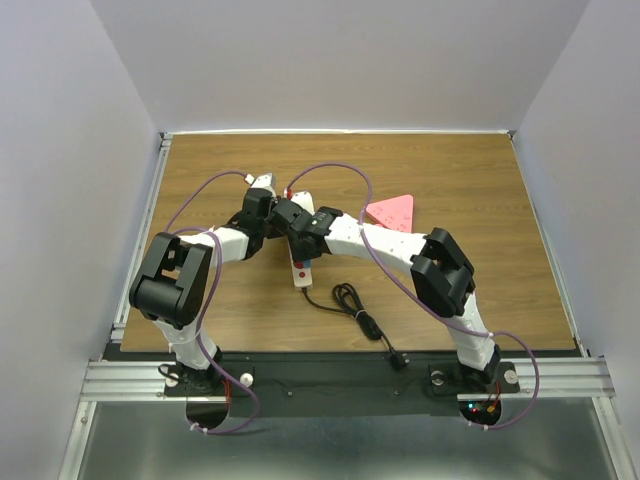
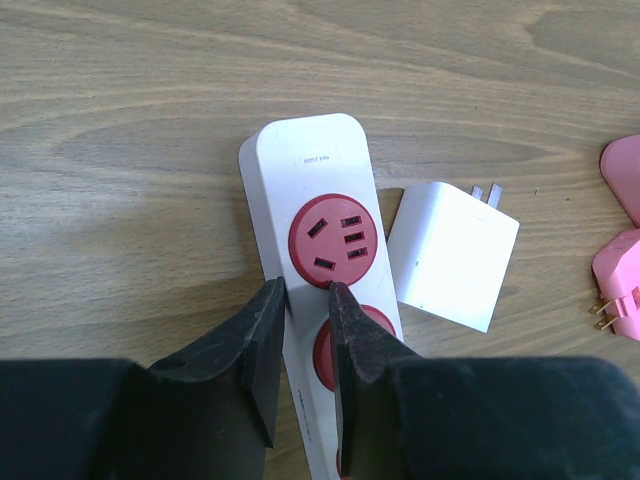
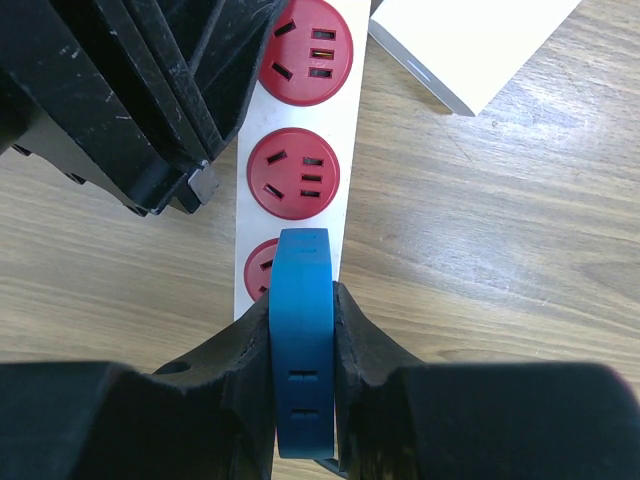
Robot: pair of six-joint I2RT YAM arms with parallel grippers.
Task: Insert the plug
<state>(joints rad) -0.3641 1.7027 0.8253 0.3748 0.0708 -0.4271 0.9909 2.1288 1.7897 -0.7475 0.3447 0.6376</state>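
A white power strip [image 2: 305, 155] with red round sockets [image 2: 338, 240] lies on the wooden table, and also shows in the overhead view [image 1: 301, 272]. My right gripper [image 3: 303, 295] is shut on a blue plug [image 3: 303, 340], holding it on edge over the strip's third socket [image 3: 256, 272]; its prongs are hidden. My left gripper [image 2: 308, 290] stands over the strip's left side just below the end socket. Its jaws are a narrow gap apart, with the strip's white face and the rim of a red socket between them. Both grippers meet over the strip in the overhead view.
A white square adapter [image 2: 450, 255] lies beside the strip's end. Pink plugs [image 2: 620, 285] sit further right, and a pink triangular tray [image 1: 392, 212] lies behind the right arm. The strip's black cable [image 1: 355, 312] coils toward the near edge.
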